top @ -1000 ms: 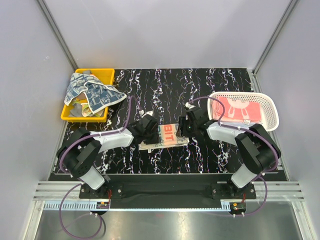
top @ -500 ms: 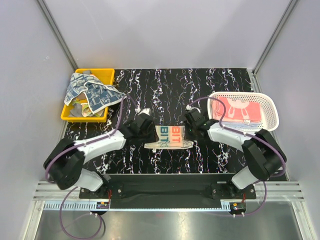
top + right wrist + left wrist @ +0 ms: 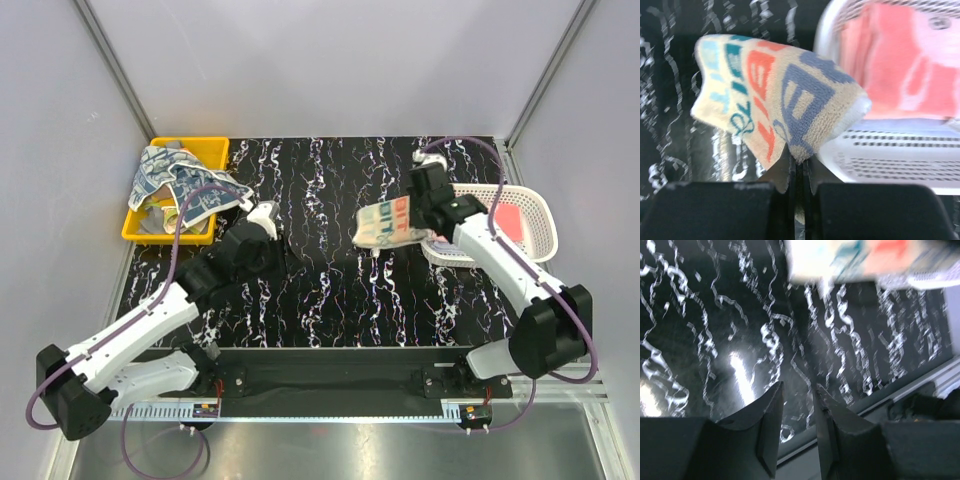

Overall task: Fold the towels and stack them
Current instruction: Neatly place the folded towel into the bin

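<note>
My right gripper (image 3: 421, 228) is shut on a folded beige towel with teal, red and blue lettering (image 3: 388, 224) and holds it in the air just left of the white mesh basket (image 3: 540, 205). In the right wrist view the towel (image 3: 775, 95) hangs from the closed jaws at the basket's rim (image 3: 880, 155). A folded pink towel (image 3: 505, 222) lies in the basket, also seen in the right wrist view (image 3: 905, 70). My left gripper (image 3: 272, 238) is open and empty above the table; its fingers (image 3: 770, 420) hold nothing. Beige-and-blue patterned towels (image 3: 180, 185) lie heaped in the yellow bin (image 3: 205, 150).
The table top is black with white marbling (image 3: 330, 290). Grey walls close it in at the back and both sides. The yellow bin stands at the far left, the basket at the far right. The table's near edge rail (image 3: 920, 385) shows in the left wrist view.
My right gripper has lifted the lettered towel off the table centre and carried it right to the basket's edge. My left gripper has let go of it and moved back to the left.
</note>
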Controlling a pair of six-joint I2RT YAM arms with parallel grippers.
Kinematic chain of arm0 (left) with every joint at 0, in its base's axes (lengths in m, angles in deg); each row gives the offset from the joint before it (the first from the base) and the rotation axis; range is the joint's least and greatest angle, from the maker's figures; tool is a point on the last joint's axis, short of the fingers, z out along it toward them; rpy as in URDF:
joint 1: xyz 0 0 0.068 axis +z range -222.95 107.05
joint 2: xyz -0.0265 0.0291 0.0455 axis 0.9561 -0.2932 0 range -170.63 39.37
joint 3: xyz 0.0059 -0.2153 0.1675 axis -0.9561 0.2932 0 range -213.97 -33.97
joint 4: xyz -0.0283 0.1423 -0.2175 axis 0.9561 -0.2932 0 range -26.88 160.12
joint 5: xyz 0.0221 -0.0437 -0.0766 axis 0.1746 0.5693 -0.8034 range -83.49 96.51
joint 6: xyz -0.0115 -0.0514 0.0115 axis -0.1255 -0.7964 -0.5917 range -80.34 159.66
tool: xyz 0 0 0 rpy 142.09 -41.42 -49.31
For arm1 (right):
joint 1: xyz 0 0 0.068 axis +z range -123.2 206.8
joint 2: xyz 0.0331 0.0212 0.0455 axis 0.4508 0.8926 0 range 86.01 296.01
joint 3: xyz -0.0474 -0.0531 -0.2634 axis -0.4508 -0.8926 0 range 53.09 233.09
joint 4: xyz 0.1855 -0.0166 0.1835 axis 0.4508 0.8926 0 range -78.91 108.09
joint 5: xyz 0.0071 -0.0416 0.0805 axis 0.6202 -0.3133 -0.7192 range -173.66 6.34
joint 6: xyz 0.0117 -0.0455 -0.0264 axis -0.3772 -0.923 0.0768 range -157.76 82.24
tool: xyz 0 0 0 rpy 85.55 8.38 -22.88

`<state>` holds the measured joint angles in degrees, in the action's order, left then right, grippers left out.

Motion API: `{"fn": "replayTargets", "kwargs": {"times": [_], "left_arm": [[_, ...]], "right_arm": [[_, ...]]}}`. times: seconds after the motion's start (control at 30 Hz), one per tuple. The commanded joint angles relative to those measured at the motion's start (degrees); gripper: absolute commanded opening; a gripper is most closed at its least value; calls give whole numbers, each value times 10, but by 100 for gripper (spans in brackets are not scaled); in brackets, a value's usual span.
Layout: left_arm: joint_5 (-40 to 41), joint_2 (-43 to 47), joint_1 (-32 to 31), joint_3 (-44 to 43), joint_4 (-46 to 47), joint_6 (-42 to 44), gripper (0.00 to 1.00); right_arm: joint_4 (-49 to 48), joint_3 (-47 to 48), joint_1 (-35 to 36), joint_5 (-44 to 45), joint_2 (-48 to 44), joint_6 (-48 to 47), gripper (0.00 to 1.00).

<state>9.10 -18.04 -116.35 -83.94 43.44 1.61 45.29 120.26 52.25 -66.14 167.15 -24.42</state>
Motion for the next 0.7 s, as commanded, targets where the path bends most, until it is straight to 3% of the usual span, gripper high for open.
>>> {"fn": "replayTargets", "kwargs": {"times": [0.0,0.43,0.67], "left_arm": [[-21,25,-2,15,-35,38,35],[-108,9,-3,26,-28,82,34],[-113,17,-2,19,-47,100,34]], "right_arm": [[32,55,-51,20,-6,-61,0],[71,157,-209,4,31,-118,0],[70,190,-280,-26,53,-131,0]]}}
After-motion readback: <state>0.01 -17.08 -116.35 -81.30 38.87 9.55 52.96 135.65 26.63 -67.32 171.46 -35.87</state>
